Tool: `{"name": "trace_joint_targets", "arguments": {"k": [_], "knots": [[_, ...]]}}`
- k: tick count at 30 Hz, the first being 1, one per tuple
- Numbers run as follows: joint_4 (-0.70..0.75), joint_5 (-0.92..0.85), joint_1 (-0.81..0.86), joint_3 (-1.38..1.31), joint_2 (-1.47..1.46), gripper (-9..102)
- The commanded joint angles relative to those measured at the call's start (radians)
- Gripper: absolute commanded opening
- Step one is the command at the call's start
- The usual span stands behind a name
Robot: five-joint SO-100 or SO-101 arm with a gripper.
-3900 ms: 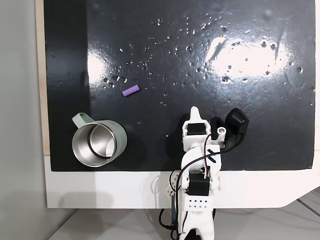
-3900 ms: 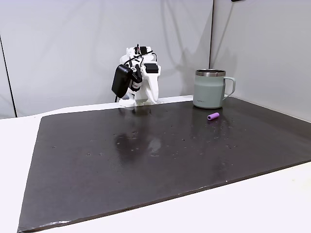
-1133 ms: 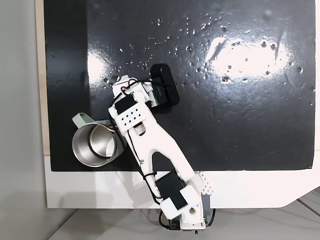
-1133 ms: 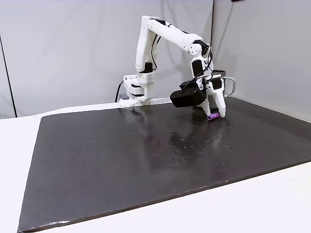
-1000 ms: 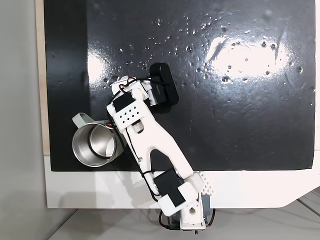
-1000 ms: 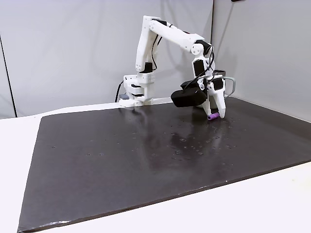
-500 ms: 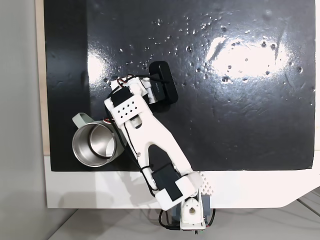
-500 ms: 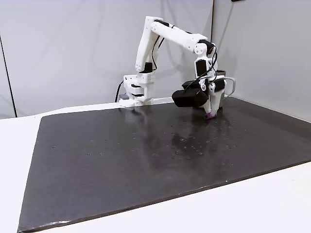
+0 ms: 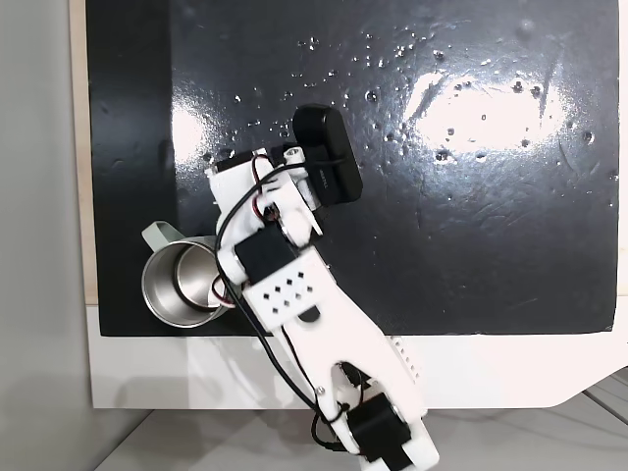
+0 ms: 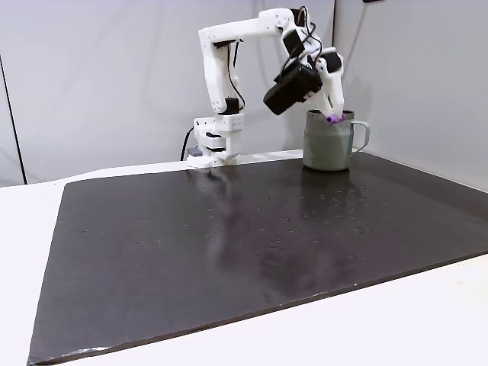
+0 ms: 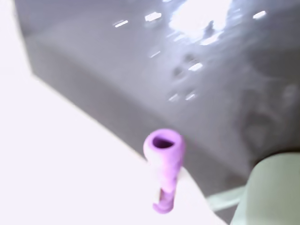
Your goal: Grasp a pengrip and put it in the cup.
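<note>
Carrying step: jaws (image 10: 333,116) closed on pengrip (image 10: 334,118), held in air beside cup (image 10: 328,142) at far right of desk (image 10: 229,252); next, judged: centre over opening, then release.

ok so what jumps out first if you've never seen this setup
The white arm reaching high, its gripper holding a tiny purple pengrip beside the sage-green mug at the far side of the black mat in a fixed view. In the wrist view the pengrip is large and end-on, showing its hollow end.
</note>
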Motion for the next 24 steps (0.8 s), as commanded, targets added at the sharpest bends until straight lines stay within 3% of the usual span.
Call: {"name": "trace_joint_targets", "arguments": {"k": [1, 17, 24], "knots": [[0.060, -0.063, -0.083, -0.072, 0.103, 0], [0.272, -0.342, -0.451, -0.190, 0.098, 0], [0.311, -0.377, -0.508, -0.186, 0.091, 0]]}}
